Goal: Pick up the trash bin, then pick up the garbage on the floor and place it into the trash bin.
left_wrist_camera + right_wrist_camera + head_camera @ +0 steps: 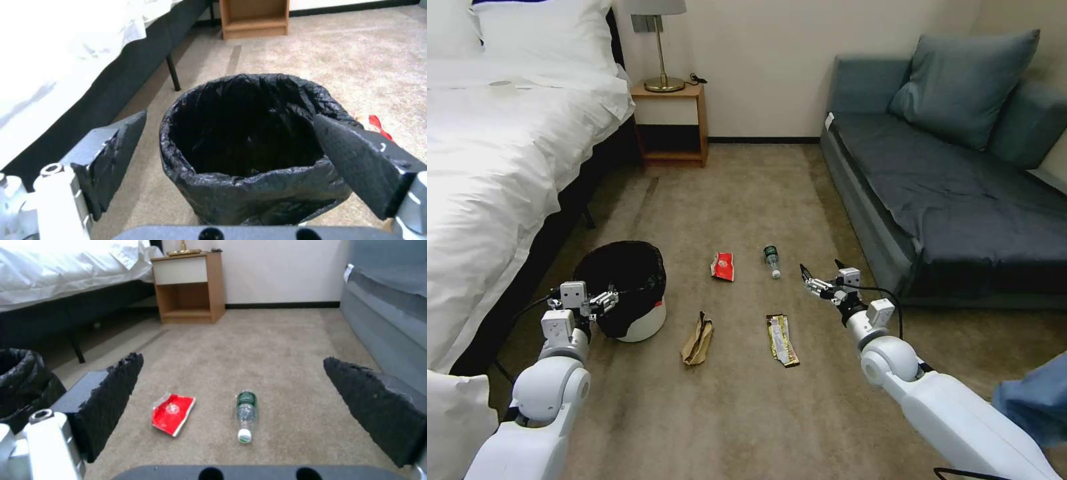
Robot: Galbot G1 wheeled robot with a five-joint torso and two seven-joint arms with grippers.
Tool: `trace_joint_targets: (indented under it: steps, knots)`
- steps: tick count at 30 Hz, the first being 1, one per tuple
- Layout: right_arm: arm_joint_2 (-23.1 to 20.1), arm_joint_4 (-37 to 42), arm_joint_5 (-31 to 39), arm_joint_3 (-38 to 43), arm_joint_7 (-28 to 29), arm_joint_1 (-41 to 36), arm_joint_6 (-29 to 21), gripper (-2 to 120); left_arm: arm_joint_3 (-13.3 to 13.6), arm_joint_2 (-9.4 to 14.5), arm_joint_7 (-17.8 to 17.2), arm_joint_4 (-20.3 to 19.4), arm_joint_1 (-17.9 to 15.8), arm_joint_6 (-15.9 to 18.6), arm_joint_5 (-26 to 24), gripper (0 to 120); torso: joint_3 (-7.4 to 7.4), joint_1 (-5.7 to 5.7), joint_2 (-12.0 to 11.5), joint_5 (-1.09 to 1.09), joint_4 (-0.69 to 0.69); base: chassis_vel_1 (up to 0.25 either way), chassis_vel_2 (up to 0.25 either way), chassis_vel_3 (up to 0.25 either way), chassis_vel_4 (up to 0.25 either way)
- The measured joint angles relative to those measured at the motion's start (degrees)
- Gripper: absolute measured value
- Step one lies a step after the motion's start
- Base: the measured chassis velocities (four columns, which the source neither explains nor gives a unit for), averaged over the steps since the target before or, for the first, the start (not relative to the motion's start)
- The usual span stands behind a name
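The trash bin (pixel 634 293) stands upright on the carpet (pixel 747 413) beside the bed (pixel 494 167), at about 9 o'clock from the litter. The left gripper (pixel 606 300) is at the bin's near rim, fingers spread; in the left wrist view one pad (pixel 356 160) overlaps the black bag (pixel 249 190) at the rim without touching it, the other pad (pixel 115 156) stands outside, apart from it. The bin is not lifted.

4 pieces of garbage lie on the carpet: red-and-white packet (pixel 723 266) at 11 o'clock, clear bottle (pixel 772 260) at 1 o'clock, brown paper bag (pixel 697 340) at 7 o'clock, snack wrapper (pixel 782 340) at 5 o'clock.

The right gripper (pixel 808 279) hovers near the sofa (pixel 947 200), at 3 o'clock from the bottle, fingers spread, holding nothing.
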Motion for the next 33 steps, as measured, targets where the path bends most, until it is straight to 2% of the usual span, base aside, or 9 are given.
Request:
trace_joint_targets:
  steps: [33]
  knots:
    - [0.00,0.00,0.00,0.00,0.00,0.00,0.00,100,0.00,0.00,0.00,0.00,0.00,0.00,0.00,100,0.00,0.00,0.00,0.00,0.00,0.000,0.000,0.000,0.000]
